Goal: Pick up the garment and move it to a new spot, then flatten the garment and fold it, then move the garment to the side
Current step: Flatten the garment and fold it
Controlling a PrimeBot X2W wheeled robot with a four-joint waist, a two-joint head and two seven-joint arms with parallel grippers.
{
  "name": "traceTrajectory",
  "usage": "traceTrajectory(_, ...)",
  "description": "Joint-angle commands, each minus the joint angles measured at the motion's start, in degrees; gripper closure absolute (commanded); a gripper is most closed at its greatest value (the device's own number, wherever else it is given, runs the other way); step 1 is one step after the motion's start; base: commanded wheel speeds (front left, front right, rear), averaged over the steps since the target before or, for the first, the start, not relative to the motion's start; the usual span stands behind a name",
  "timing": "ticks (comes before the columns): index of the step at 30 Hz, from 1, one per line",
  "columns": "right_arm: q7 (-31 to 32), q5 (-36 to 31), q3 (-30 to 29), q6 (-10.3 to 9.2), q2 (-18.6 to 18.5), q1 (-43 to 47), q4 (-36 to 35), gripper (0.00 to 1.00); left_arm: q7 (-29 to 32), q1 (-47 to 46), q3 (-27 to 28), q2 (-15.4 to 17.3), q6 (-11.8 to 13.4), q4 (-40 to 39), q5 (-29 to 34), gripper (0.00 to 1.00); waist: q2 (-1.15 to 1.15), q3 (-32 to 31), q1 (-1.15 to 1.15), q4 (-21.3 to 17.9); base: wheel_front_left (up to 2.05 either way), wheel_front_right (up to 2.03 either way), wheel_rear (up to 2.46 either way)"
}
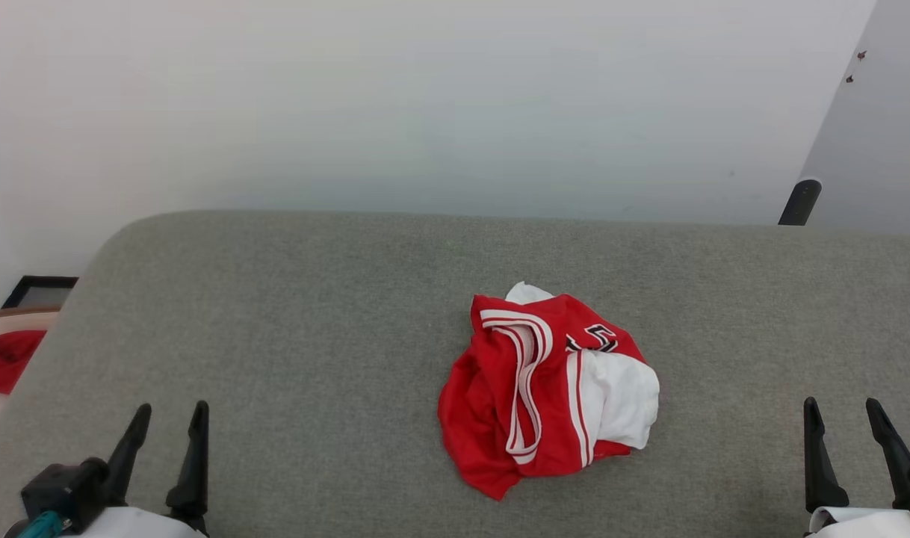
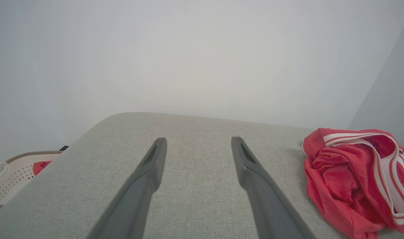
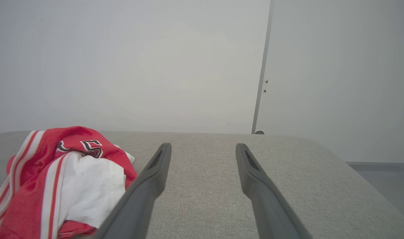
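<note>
A crumpled garment (image 1: 548, 388) is seen on a grey padded surface (image 1: 313, 336), a little toward 3 o'clock from the middle of the head view. Black, white-outlined lettering (image 1: 598, 338) is shown at the heap's 1 o'clock side. It is folded over, so only part of a curved character is made out and it cannot be read whole. The same marking (image 3: 89, 147) is caught in the right wrist view, above a bunched white sleeve (image 3: 92, 189). Red-and-white striped trim (image 1: 526, 373) is looped across the top of the heap.

The left gripper (image 1: 171, 409) is held at 7 o'clock in the head view, its fingers spread apart with nothing between them. The right gripper (image 1: 840, 403) is held at 5 o'clock, likewise spread and holding nothing. The garment is well apart from both, at 3 o'clock from the left gripper and 9 o'clock from the right.

Bare fabric is left all around the heap, widest toward 9 o'clock. The surface's far edge is set against a pale wall (image 1: 425, 104) at 12 o'clock, with a rounded corner at 10 o'clock. Past the 9 o'clock edge a perforated basket (image 2: 9, 179) with a red cloth (image 1: 7, 359) is seen. A dark post (image 1: 800, 202) is stood at 2 o'clock.
</note>
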Motion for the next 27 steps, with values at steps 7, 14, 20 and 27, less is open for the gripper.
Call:
traceTrajectory(7,-0.22,0.30,0.15,-0.02,0.03,-0.18,-0.17,0.00,0.01,0.55,0.18,-0.39,-0.38,0.06,0.64,0.00,0.00,0.54,0.00,0.22,0.00,0.00,0.00)
traceTrajectory(14,0.28,0.47,1.94,-0.02,0.00,-1.68,0.00,0.00,1.94,-2.07,-0.09,0.68,-0.45,-1.66,0.24,0.00,0.00,2.00,0.00,-0.20,0.00,0.00,0.00)
traceTrajectory(20,1.68,1.32,6.46,-0.02,0.23,-3.41,0.03,0.00,3.64,-3.83,-0.78,1.39,-0.08,-3.67,0.62,0.00,0.00,3.41,0.00,-0.04,0.00,0.00,0.00)
traceTrajectory(27,5.91,3.02,11.89,-0.02,-1.36,-6.55,0.63,0.00,4.83,-5.48,-2.44,1.26,0.31,-3.52,1.48,0.00,0.00,4.90,0.00,2.96,0.00,0.00,0.00)
